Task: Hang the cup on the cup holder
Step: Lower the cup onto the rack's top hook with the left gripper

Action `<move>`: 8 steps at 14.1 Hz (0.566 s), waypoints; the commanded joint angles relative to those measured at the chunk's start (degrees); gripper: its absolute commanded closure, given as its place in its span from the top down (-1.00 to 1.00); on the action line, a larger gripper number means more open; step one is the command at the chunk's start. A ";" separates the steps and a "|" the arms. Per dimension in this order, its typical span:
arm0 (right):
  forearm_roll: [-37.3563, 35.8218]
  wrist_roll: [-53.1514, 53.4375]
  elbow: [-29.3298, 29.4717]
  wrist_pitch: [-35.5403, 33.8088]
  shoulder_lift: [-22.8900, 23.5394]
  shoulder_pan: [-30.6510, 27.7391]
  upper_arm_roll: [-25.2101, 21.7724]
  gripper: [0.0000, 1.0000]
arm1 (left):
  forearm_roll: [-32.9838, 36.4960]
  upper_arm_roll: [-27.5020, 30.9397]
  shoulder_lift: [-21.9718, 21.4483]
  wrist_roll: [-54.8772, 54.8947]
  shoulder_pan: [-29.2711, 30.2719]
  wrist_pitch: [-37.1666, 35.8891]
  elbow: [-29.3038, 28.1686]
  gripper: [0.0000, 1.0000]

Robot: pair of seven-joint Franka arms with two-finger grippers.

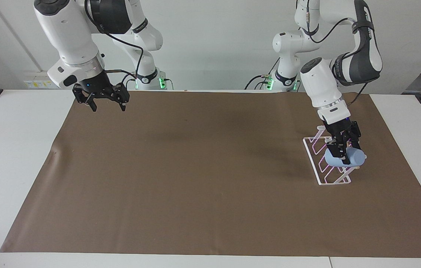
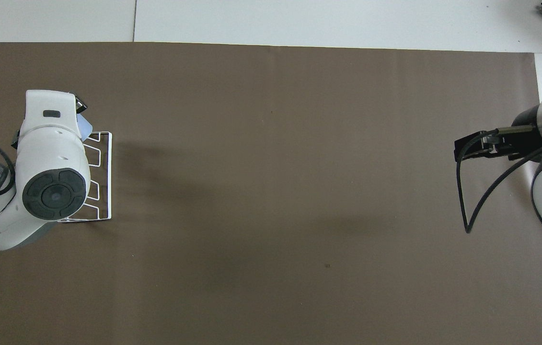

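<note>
The light-blue cup lies tilted on its side over the white wire cup holder, which stands on the brown mat at the left arm's end of the table. My left gripper is shut on the cup from above. From overhead, the left arm covers most of the cup and part of the cup holder. My right gripper hangs open and holds nothing, over the mat's corner near the right arm's base; in the overhead view the right gripper shows at the mat's edge.
A brown mat covers most of the white table. A cable loops down from the right arm.
</note>
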 commanded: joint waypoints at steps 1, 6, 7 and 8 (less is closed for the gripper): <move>0.13 1.79 -0.67 -0.43 -0.70 -0.10 0.02 1.00 | 1.70 -0.04 -2.11 -2.69 0.19 1.24 -3.01 -1.00; 0.04 1.43 -1.37 1.59 -0.61 -0.54 -0.51 1.00 | 1.70 -0.13 -2.47 -3.23 0.02 1.50 -3.90 -0.30; 0.04 1.61 -1.46 1.50 -0.61 -0.72 -0.86 1.00 | 1.70 -0.13 -2.47 -3.40 0.10 2.20 -3.99 0.71; 0.04 1.87 -1.46 1.50 -0.61 -0.89 -0.95 1.00 | 1.62 -0.13 -2.38 -3.40 0.19 2.73 -3.90 1.00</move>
